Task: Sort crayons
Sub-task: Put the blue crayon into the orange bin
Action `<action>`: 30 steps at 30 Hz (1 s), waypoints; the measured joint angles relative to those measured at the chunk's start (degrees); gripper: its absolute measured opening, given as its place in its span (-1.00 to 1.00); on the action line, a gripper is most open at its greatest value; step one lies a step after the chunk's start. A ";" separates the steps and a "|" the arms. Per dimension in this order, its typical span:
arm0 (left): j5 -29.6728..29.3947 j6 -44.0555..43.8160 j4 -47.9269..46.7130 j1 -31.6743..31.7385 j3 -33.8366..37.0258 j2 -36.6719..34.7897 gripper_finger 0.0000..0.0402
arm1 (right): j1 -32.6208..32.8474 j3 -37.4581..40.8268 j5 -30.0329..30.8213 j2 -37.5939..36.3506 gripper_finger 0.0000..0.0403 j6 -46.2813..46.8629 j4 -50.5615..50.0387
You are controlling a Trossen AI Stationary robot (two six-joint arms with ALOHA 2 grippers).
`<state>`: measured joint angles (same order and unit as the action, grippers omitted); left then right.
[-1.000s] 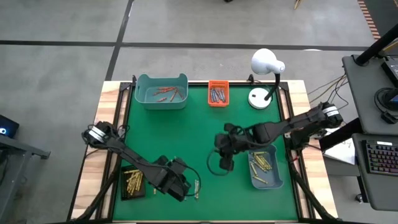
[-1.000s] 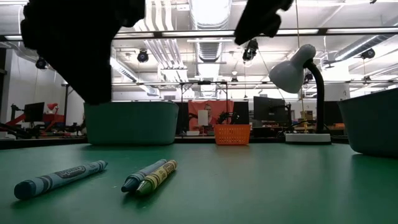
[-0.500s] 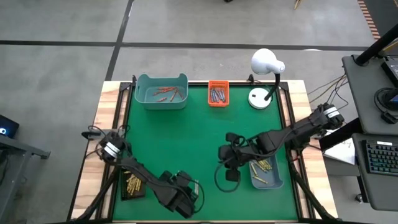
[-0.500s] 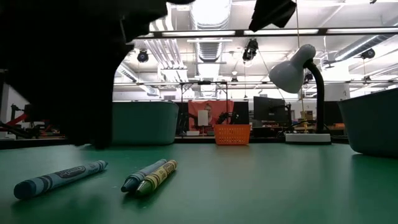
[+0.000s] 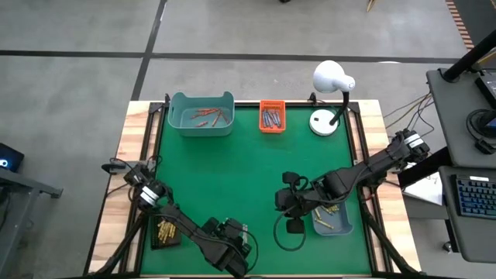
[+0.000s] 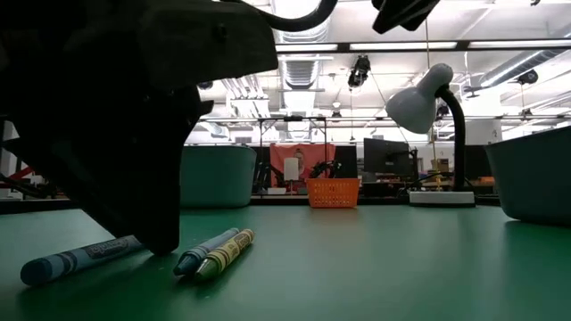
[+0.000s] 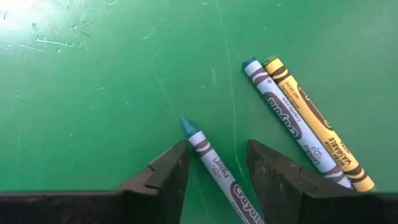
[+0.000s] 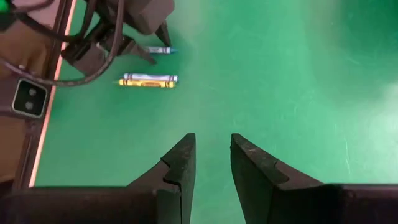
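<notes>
The left claw (image 7: 214,165) stands spread over the table (image 5: 232,170) at about 6 o'clock, one finger on each side of a blue crayon (image 7: 217,171) lying flat. The crayon lies slanted between the fingers, so when they press it may roll or twist out. A blue-and-yellow pair of crayons (image 7: 305,124) lies just beside, and a finger could knock them. The right claw (image 8: 208,165), spread and empty, hovers near the grey bin (image 5: 332,221) at 4 o'clock; the two arms could meet.
</notes>
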<state>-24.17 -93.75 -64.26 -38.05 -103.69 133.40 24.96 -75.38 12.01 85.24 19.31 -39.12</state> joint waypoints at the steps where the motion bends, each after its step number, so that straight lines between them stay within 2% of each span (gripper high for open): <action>1: -0.10 -0.23 0.07 -0.06 0.02 0.05 -0.28 | 0.22 0.12 0.00 0.01 -0.55 0.00 -0.09; 10: -1.44 -1.23 -0.25 -0.28 0.15 0.20 -0.81 | 1.37 1.32 1.99 0.16 -0.60 0.00 0.02; 13: -1.53 0.81 -0.56 -0.32 0.21 -0.05 -0.96 | 1.37 1.65 3.07 0.16 -0.61 -0.02 0.05; 18: -4.25 4.62 -3.66 -0.43 0.62 -2.43 -0.96 | 1.41 3.56 3.10 0.16 -0.59 0.06 0.83; 23: -11.39 7.38 -6.88 -0.58 0.47 -7.72 -0.99 | 1.43 7.19 3.08 0.16 -0.57 0.20 2.65; 30: -24.30 20.30 -3.27 -1.44 0.43 -17.03 -1.00 | 1.43 16.31 3.04 0.16 -0.62 -2.46 19.71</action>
<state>-48.47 -73.45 -67.53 -39.49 -103.26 116.37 26.39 -59.06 15.05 85.41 16.85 -19.42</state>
